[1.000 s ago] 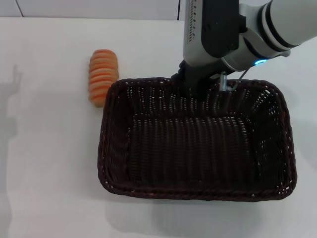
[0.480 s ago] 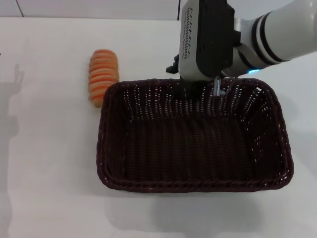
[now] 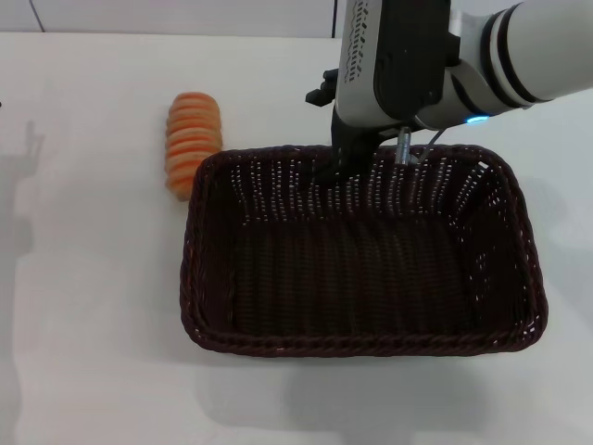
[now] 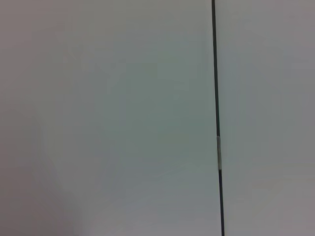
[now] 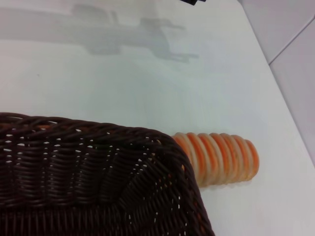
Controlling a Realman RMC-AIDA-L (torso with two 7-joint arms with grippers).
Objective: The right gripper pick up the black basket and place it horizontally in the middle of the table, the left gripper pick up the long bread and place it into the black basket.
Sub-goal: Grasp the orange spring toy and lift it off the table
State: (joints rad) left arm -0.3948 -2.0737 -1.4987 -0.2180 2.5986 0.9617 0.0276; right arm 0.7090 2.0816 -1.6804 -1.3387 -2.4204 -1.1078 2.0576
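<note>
The black basket lies flat and lengthwise across the middle of the white table, open side up and empty. My right gripper, on the blue-lit arm, is at the middle of the basket's far rim, its housing just above the weave. The long bread, orange ridged side up, lies on the table touching the outside of the basket's far left corner. The right wrist view shows that basket corner and the bread beside it. My left gripper is out of view.
The left wrist view shows only a plain grey surface crossed by a thin dark line. A shadow of the left arm falls on the table's left edge. Bare tabletop lies left of and in front of the basket.
The basket, tilted a second ago, has settled flat on the table. My right gripper's housing has risen a little above the far rim while the basket stayed put. The bread has not moved.
</note>
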